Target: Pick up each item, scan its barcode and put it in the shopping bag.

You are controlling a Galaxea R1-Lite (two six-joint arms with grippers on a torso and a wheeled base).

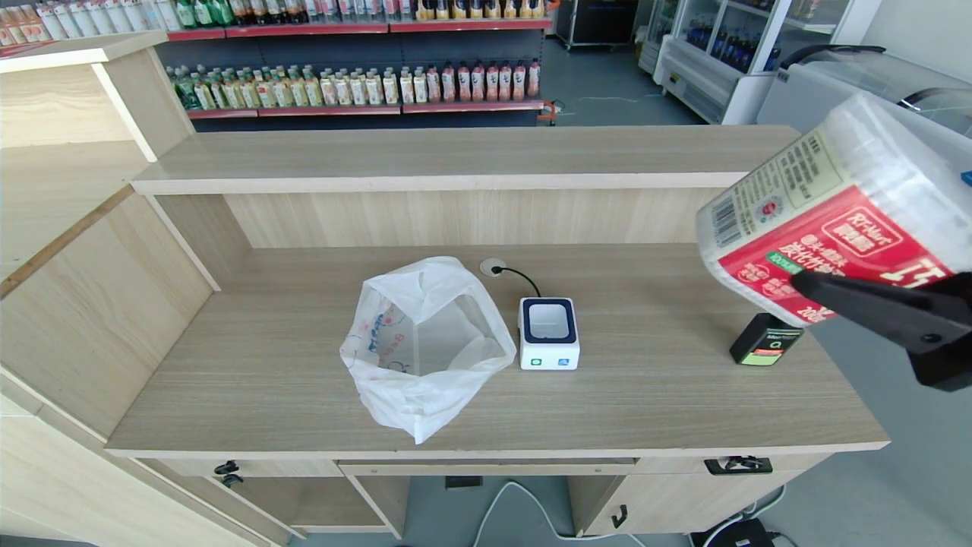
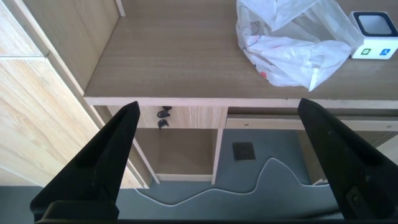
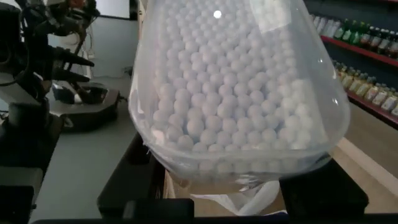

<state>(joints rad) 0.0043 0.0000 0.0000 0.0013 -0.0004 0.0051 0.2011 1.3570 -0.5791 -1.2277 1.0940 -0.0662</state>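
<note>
Right pincer (image 3: pixel 233 190) grasps swab tub (image 1: pixel 828 205) aloft, right of scanner (image 1: pixel 548 332); barcode (image 1: pixel 725 220) best carried over and turned down onto scanner window. Left pincer (image 2: pixel 217 106) released.

Matte black left tool (image 2: pixel 219 106) and right tool (image 3: pixel 236 186), flat tapered fingers (image 2: pixel 106 162), one small screw (image 1: pixel 928 339)

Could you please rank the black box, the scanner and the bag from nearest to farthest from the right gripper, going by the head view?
The right gripper, holding the tub, is at the far right.
1. The black box: on the right end of the counter, just below the tub.
2. The scanner: mid-counter.
3. The bag: left of the scanner, farthest.
</note>
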